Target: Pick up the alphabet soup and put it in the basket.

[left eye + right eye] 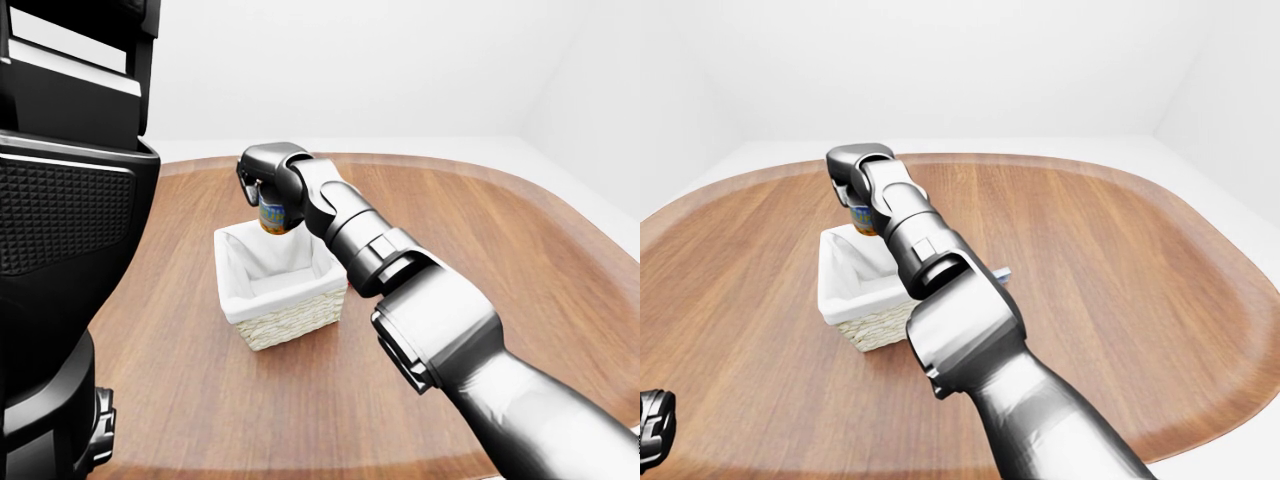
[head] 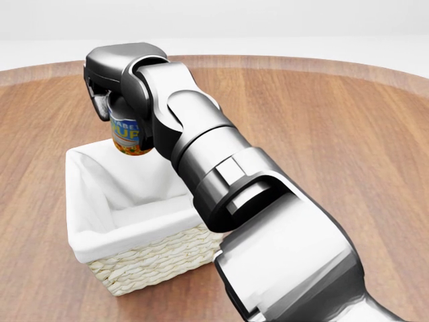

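The alphabet soup can (image 2: 127, 135), with a blue, yellow and orange label, hangs upright just above the top rim of the basket (image 2: 161, 259) in the head view. My right hand (image 2: 107, 100) is shut on the can from above and the side, and the fingers hide the can's top. The basket is pale wicker with a white cloth lining, and nothing shows inside it. My right arm crosses the view from bottom right and covers the basket's right corner. Only a dark piece of my left arm (image 1: 70, 220) fills the left of the left-eye view; its hand's state does not show.
A round-cornered wooden table (image 1: 1120, 250) carries the basket, with its edge near the bottom of the right-eye view. A small pale blue thing (image 1: 1001, 272) peeks out beside my right arm, to the right of the basket. White walls surround the table.
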You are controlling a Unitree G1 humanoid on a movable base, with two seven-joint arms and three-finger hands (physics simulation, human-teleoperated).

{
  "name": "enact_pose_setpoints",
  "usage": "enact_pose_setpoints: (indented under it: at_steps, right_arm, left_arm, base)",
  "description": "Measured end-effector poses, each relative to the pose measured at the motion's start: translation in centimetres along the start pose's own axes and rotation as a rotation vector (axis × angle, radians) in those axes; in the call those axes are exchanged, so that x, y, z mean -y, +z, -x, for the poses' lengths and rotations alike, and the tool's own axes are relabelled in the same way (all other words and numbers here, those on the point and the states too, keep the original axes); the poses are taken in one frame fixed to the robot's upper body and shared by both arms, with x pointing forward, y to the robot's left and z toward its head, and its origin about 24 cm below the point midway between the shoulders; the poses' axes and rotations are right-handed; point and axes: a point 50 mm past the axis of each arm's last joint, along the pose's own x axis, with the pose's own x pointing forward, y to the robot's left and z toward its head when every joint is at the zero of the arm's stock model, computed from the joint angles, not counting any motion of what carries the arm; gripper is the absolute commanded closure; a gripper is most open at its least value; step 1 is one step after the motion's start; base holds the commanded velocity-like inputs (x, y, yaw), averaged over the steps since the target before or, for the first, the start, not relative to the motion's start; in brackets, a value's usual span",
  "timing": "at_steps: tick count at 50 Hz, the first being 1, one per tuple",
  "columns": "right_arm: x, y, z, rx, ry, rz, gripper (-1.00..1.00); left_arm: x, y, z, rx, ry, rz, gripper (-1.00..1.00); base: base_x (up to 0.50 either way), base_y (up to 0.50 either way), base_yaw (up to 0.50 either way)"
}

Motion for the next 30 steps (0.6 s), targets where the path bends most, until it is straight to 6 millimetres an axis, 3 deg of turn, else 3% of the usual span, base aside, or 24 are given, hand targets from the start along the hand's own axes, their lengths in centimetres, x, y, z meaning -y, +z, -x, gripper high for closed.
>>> enact_pose_setpoints:
  at_steps: [17, 30]
  right_arm:
    - [-2.0, 1.5, -0.3, 0.044, 0.047, 0.017, 0.94]
    - [-3.7, 1.7, -0.5, 0.046, 0.073, 0.030, 0.95]
  left_arm:
    - [-0.2, -0.2, 0.2, 0.001, 0.016, -0.016, -1.00]
    - [-0.1, -0.6, 0.2, 0.002, 0.019, -0.023, -1.00]
  base:
    - [0.00, 0.00, 0.00]
    - [0.00, 0.00, 0.00]
